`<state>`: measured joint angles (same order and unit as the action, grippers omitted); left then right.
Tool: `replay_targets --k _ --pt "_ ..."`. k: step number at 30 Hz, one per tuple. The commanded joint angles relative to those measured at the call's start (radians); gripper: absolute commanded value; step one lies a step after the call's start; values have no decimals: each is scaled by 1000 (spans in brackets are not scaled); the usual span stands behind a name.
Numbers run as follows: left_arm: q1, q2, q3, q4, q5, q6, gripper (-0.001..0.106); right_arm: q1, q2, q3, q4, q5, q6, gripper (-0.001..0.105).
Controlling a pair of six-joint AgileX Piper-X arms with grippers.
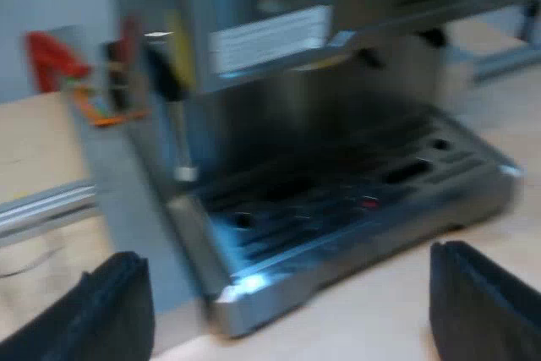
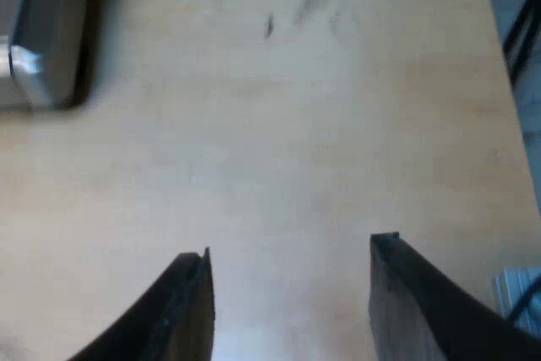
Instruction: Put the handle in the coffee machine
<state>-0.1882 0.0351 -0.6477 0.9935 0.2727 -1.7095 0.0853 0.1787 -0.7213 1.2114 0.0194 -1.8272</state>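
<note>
Nearest, the left claw [image 1: 292, 314] hung released, its fingers [image 1: 101, 314] spread wide with nothing between them, low over the worktop [image 1: 363, 319]. At twelve o'clock from it stood the espresso machine [image 1: 279, 31], drip tray [image 1: 338, 209] foremost, with the steam wand [image 1: 179, 133] hanging at about eleven. The right claw [image 2: 292, 302] was also released and empty above bare worktop, with a metal corner [image 2: 42, 48], probably the machine's base, at ten o'clock. By my reading the job stood at its first step: the holder was in neither claw, so the next move called for finding it, gripping its handle, then raising it to the machine's front. Whether anything sat locked there was too indistinct to tell. A red shape [image 1: 51, 57] far off at ten o'clock might have been the holder's end, but that could not be told
</note>
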Motion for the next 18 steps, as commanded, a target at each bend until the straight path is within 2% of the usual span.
replay_targets --k 1,5,10,12,14,16,17,18 --pt "-62 51 -10 -1 45 -6 68 48 70 -63 57 -40 -11 43" --pt "-154 96 -9 -1 69 -2 68 84 127 -107 57 -105 -17 43" --pt "-259 133 -9 -1 76 10 68 107 186 -143 69 -114 -17 43" --pt "-308 154 -9 -1 83 20 68 125 248 -166 109 -145 -42 43" --pt "-322 159 -9 -1 85 22 68 135 277 -172 119 -171 -56 43" --pt "-355 177 -9 -1 86 43 68 145 302 -182 118 -191 -58 43" --pt "-424 215 -9 -1 85 80 68 159 328 -196 118 -198 -57 43" --pt "-434 221 -9 -1 85 84 68 165 335 -202 118 -196 -57 43"
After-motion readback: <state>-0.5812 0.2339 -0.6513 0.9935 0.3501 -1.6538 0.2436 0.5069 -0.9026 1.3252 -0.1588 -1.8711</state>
